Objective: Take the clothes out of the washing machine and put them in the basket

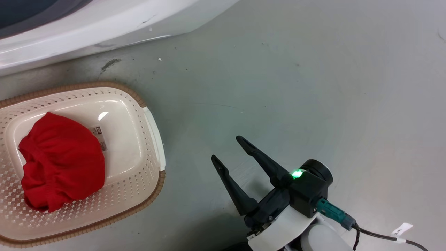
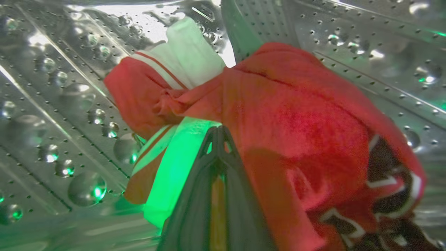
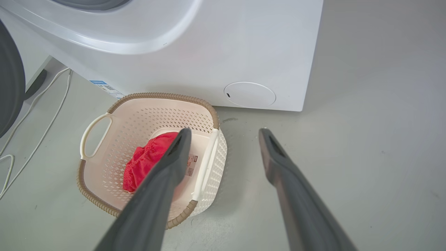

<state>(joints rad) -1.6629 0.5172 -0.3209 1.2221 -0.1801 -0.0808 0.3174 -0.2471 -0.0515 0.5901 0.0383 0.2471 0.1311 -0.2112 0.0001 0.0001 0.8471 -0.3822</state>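
Note:
Inside the washing machine's steel drum point(image 2: 52, 104) my left gripper point(image 2: 217, 134) has its fingers pressed together at the tips, shut on a red garment with white stripes and trim point(image 2: 296, 115) that drapes over its right side. A plain red garment point(image 1: 62, 164) point(image 3: 146, 160) lies in the cream basket point(image 1: 155, 136) point(image 3: 167, 96) on the floor in front of the white washing machine point(image 1: 104, 24) point(image 3: 209, 52). To the right of the basket, my right gripper point(image 1: 225, 148) point(image 3: 225, 131) hangs open above the floor, holding nothing.
The machine's dark round door point(image 3: 10, 76) stands open at the left of the right wrist view, with white cables point(image 3: 35, 118) on the floor below it. A round cover point(image 3: 249, 94) sits low on the machine's front. Grey floor point(image 1: 331, 87) stretches to the right.

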